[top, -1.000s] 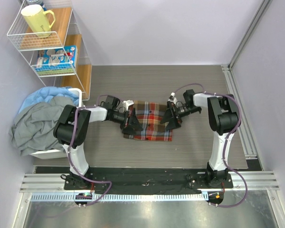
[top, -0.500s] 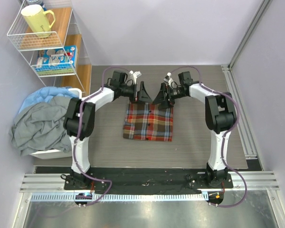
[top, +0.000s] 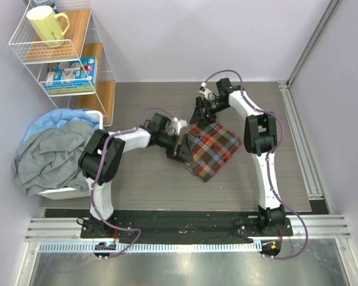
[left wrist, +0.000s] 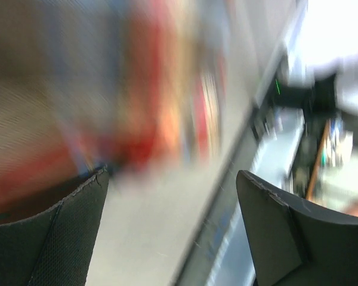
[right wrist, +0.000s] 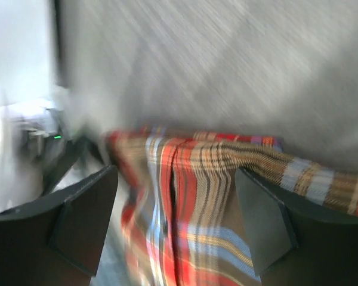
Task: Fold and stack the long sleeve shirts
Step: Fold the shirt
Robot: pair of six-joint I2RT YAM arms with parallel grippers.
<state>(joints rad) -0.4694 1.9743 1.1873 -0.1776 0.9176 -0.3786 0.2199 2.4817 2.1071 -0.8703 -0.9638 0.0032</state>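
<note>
Long sleeve shirt [top: 215, 149] is folded into a plaid square, turned diagonally, flat on the tabletop [top: 143, 185] about mid-depth and a bit right of centre.

Left pincer [top: 180, 146] sits at the shirt's left side. In the wrist view its fingers [left wrist: 59, 238] are spread wide with only blurred surface in the gap. Right pincer [top: 198, 113] is over the shirt's far corner, fingers [right wrist: 265, 220] also spread, with plaid showing in the gap. Can't tell if either touches the cloth. Both wrist views are motion-blurred.

Surroundings:
- Wire rack [top: 77, 24] stands at the far-left corner, holding a yellow mug [top: 46, 25] up top and a printed box [top: 71, 72] one shelf down.
- White bin [top: 62, 192] sits at the left edge with a heap of grey and blue cloth [top: 45, 158] spilling over it, close to the left arm's elbow.
- Aluminium rail [top: 301, 149] runs along the right edge.

Left forearm lies across the left half of the tabletop. Right arm stands close by the shirt's right corner.

Bare tabletop shows along the near edge, along the far edge left of the right pincer, and between the shirt and the right edge.
</note>
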